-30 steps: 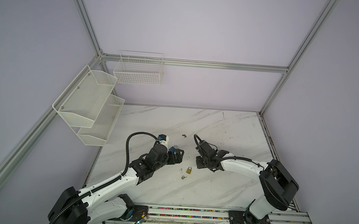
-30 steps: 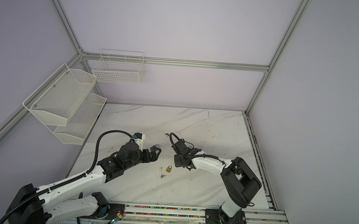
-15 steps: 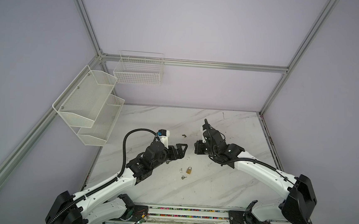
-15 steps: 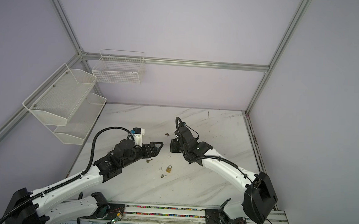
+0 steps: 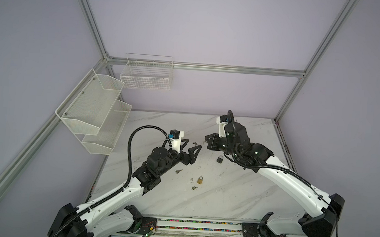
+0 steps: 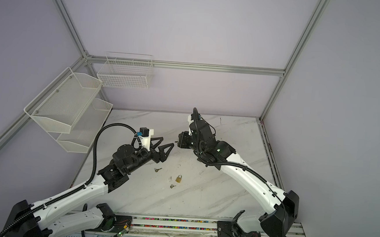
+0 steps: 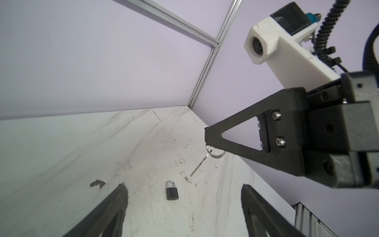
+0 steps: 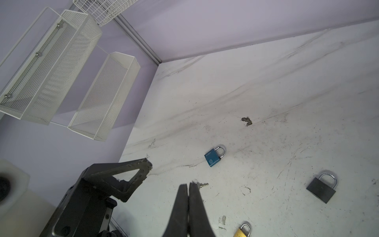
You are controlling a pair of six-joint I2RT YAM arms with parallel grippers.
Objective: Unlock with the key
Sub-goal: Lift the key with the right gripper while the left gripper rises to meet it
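1. In both top views the right fingers (image 5: 210, 141) are pressed shut above the surface (image 5: 236, 195). They face the left fingers (image 5: 193, 151), which stand wide. The black lock (image 5: 219, 159) lies just below the right wrist. The brass lock (image 5: 200, 180) and a spare key (image 5: 178, 171) lie nearer the front. The middle of the surface offers open room, and walls and edges are well apart from both arms.
2. In the left wrist view the key (image 7: 202, 162) dangles from its ring (image 7: 215, 153), which is pinched at the right fingertips. The key looks light, thin and stiff and hangs free to swing. A hold on its flat head would probably steady it better than the ring. The black lock lies between the wide left fingers.
3. In the right wrist view the shut fingers show the key just beside their tips, with the blue lock (image 8: 214, 156) near. The locks look small, dense and smooth. They are likely best gripped across the flat body, with the keyhole end left exposed.
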